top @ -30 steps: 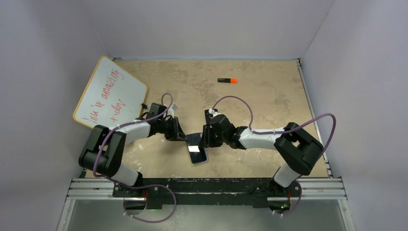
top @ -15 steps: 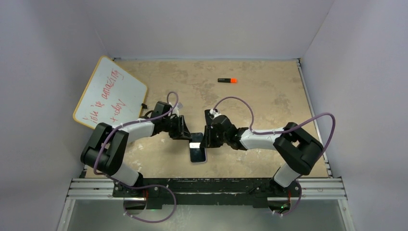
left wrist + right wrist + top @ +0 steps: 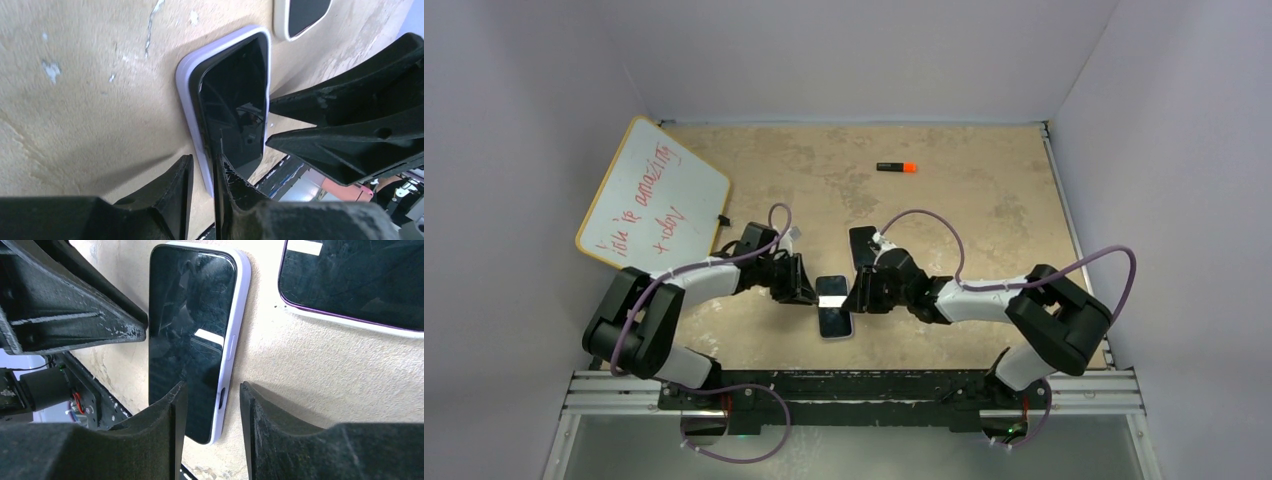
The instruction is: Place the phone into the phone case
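A dark phone point(image 3: 834, 312) lies flat on the table inside a lavender phone case point(image 3: 235, 340), between my two grippers. My left gripper point(image 3: 807, 290) is at its left long edge. In the left wrist view its jaws point(image 3: 202, 160) stand narrowly open astride the case rim point(image 3: 187, 80), one finger on the table and one over the screen point(image 3: 235, 100). My right gripper point(image 3: 857, 296) is at the right long edge and is open point(image 3: 212, 387). One of its fingers is over the screen point(image 3: 190, 330) and the other is on the table beside the case. Neither clamps the phone.
A second dark slab with a purple rim point(image 3: 861, 244) lies just behind the right gripper. A whiteboard with red writing point(image 3: 652, 192) leans at the back left. A black and orange marker point(image 3: 896, 167) lies at the back. The metal rail point(image 3: 854, 385) runs along the near edge.
The left gripper shifted slightly nearer at the phone's left edge and its jaws parted a little. The phone turned from tilted to nearly straight. The right gripper shifted slightly nearer.
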Action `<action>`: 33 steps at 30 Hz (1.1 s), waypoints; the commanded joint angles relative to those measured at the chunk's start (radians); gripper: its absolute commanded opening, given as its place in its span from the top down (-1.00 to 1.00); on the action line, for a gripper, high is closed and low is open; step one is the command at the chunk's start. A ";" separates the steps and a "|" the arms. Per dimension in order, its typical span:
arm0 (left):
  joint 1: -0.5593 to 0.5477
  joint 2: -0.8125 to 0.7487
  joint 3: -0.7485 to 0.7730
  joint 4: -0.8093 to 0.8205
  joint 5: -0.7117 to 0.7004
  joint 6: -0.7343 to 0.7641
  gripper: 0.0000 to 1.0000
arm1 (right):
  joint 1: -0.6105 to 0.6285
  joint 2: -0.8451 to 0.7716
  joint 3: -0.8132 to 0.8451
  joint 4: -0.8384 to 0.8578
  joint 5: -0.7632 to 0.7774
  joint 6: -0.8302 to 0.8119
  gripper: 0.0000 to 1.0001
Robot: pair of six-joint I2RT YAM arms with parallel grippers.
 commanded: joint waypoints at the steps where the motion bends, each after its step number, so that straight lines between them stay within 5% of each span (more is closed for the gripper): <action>1: -0.003 -0.006 -0.047 0.087 0.062 -0.033 0.58 | 0.007 0.005 -0.031 0.094 -0.033 0.045 0.10; 9: -0.010 -0.034 -0.113 0.176 0.127 -0.087 0.63 | 0.006 0.069 -0.060 0.282 -0.094 0.124 0.06; 17: -0.010 -0.025 -0.112 0.090 0.066 -0.040 0.76 | 0.005 0.130 -0.132 0.627 -0.182 0.280 0.04; 33: -0.010 -0.086 -0.167 0.174 0.164 -0.105 0.70 | 0.003 0.165 -0.199 0.885 -0.220 0.332 0.01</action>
